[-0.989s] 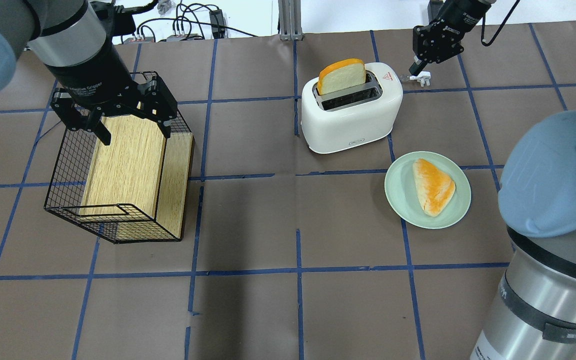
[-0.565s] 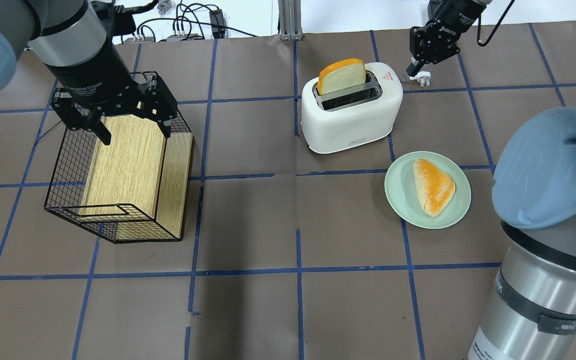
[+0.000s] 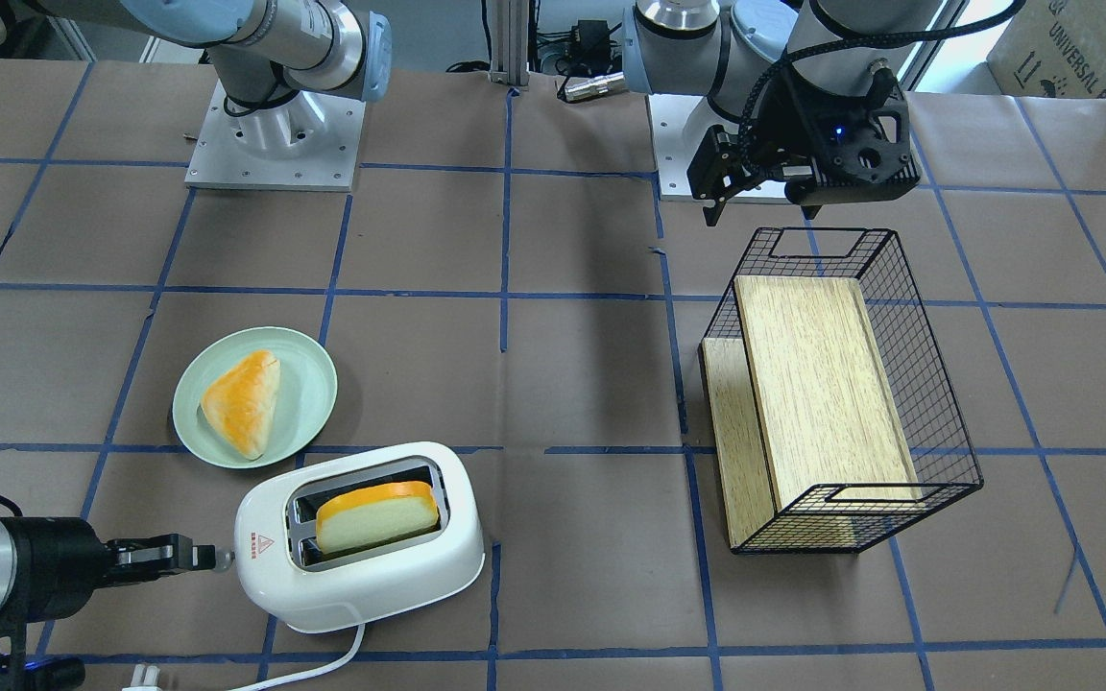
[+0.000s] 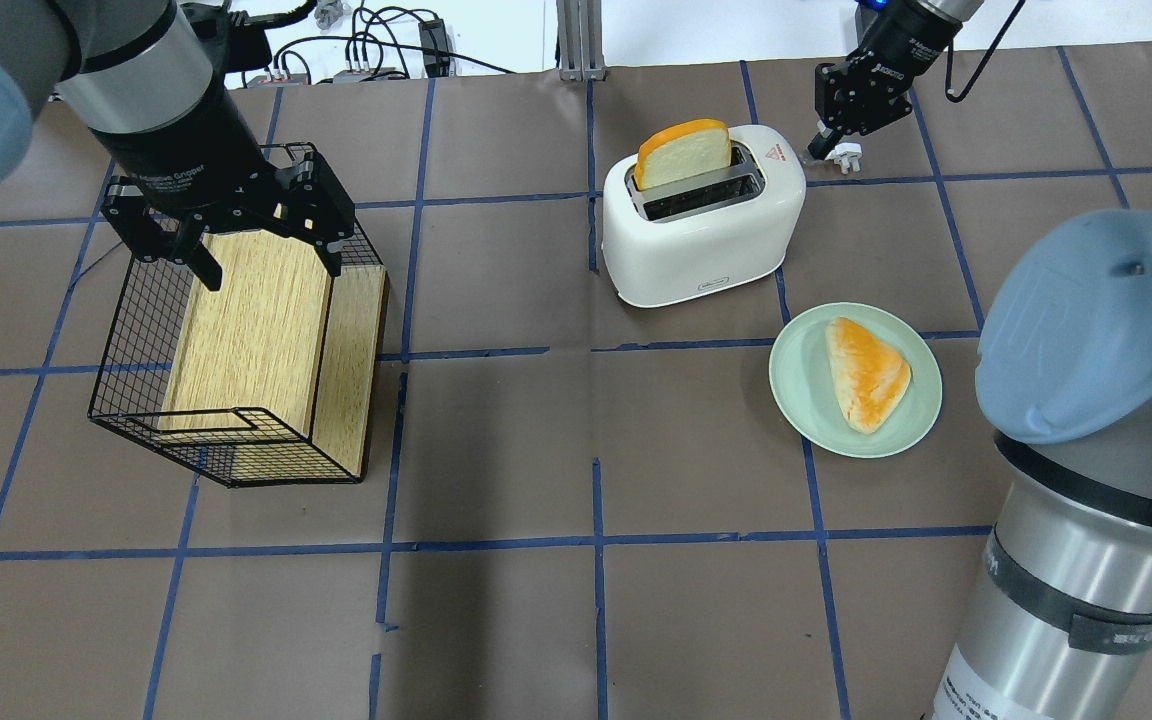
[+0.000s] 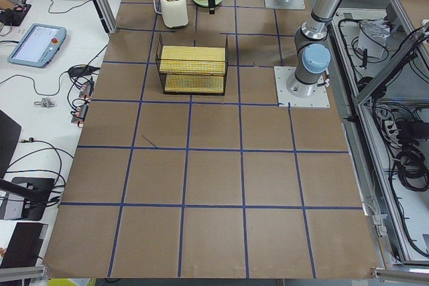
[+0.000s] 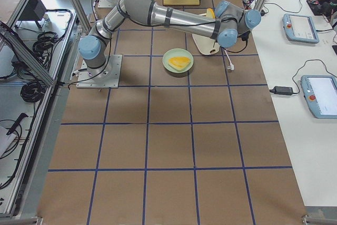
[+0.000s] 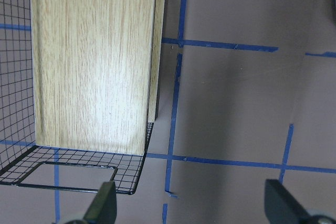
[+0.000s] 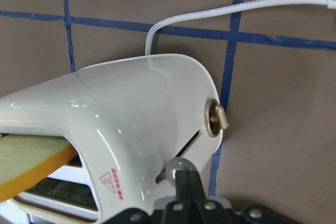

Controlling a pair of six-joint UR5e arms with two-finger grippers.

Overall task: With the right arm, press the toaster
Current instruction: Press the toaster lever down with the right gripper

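Observation:
The white toaster [image 4: 701, 215] stands at the far middle of the table with a bread slice [image 4: 684, 150] upright in one slot. It also shows in the front view [image 3: 361, 566] and close up in the right wrist view [image 8: 131, 119]. My right gripper [image 4: 820, 142] is shut and empty at the toaster's end by the red triangle. In the right wrist view its fingertips [image 8: 187, 182] touch the clear lever knob [image 8: 176, 167] in its slot. My left gripper [image 4: 236, 235] is open and empty above the wire basket [image 4: 136, 400].
A green plate [image 4: 921, 420] with a pastry sits near the toaster's front right. The basket holds a wooden board [image 4: 256, 330]. The toaster's cord [image 8: 236, 11] and plug [image 4: 846, 152] lie behind the right gripper. My right arm's elbow [image 4: 1086, 330] looms at the near right.
My right gripper has moved slightly down at the toaster's end. The right arm's elbow has shifted with it. The left arm has not moved.

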